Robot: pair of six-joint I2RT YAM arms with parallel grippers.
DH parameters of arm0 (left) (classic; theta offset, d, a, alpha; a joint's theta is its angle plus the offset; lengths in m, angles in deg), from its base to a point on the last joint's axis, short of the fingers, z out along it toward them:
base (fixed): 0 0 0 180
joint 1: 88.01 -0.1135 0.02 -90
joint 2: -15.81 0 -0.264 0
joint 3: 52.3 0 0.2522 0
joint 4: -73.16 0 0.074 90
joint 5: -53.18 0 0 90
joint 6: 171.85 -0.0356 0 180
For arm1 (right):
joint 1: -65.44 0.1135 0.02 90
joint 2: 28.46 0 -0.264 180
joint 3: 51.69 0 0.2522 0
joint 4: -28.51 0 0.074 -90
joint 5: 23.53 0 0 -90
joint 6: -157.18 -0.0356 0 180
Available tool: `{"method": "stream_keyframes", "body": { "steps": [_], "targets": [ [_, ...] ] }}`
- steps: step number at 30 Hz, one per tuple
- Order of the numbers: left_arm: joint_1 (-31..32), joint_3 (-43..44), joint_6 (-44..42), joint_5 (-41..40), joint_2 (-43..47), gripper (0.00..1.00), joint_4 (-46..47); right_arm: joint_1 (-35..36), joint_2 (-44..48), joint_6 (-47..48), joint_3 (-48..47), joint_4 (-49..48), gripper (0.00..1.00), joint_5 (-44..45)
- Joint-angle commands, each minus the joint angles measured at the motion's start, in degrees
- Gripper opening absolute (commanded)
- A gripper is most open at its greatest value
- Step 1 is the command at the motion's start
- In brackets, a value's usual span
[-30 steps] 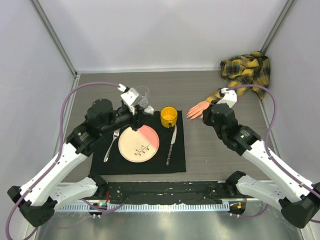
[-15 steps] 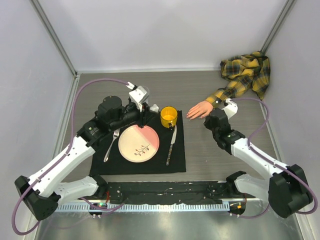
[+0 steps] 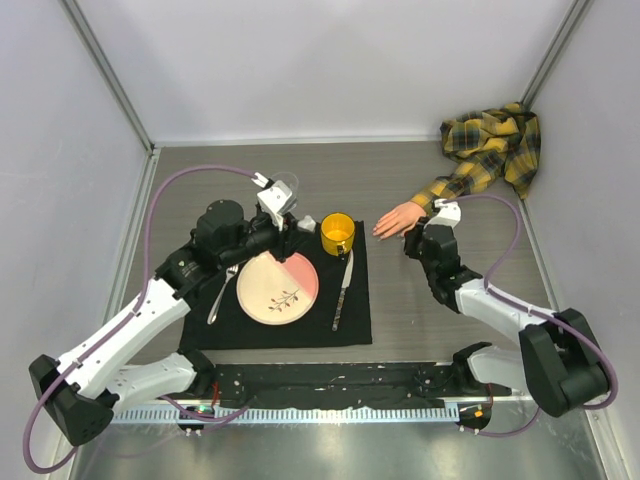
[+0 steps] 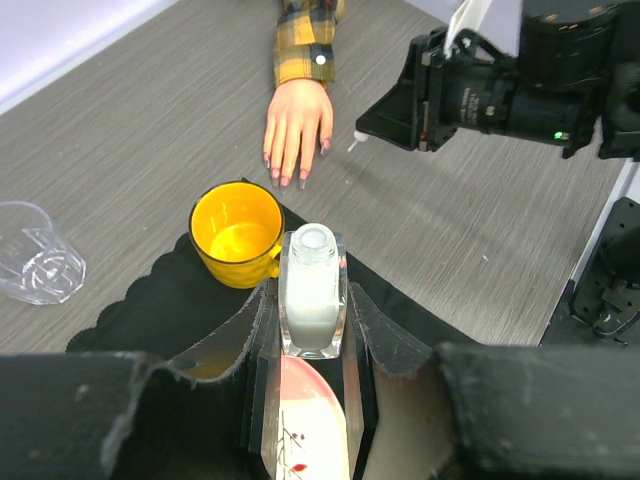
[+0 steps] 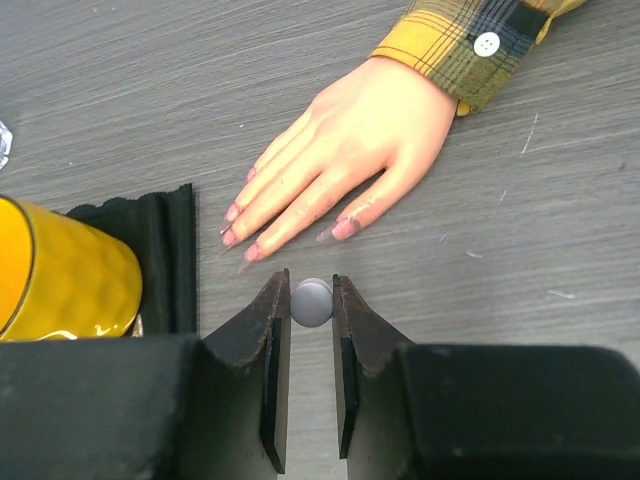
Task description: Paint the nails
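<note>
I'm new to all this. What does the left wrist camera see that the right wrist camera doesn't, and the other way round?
Only the left wrist view shows a small bottle of white liquid clamped in its own jaws, a clear glass off to the left, part of a plate below, and the other arm.

Only the right wrist view shows a small grey knob pinched in its jaws.

Both show the mannequin hand with its nails, the plaid sleeve, the yellow mug and the black mat.

Table (image 5: 150, 80): was matt, wood-grained.
Sleeve (image 5: 470, 40): was woven cloth.
Mug (image 4: 237, 232): was glossy, perhaps ceramic.
Bottle (image 4: 312, 290): was clear and glossy.
Mannequin hand (image 5: 350, 140): looked smooth.
</note>
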Motion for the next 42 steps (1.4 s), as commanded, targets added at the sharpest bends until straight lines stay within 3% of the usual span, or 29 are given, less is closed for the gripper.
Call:
{"method": "stream_keyframes", "body": {
  "steps": [1, 6, 42],
  "targets": [
    [0.03, 0.11, -0.89, 0.02, 1.75, 0.00, 4.60, -2.13, -4.93, 0.95, -1.09, -9.04, 0.01, -2.34],
    [0.12, -0.32, -0.98, -0.07, 1.93, 0.00, 4.69, -2.84, -9.33, -0.72, -2.84, -9.85, 0.01, -0.77],
    [0.12, -0.32, -0.72, 1.77, 1.49, 0.00, 4.87, -4.60, -15.31, -1.34, -4.52, -15.47, 0.01, -1.21]
  ]
}}
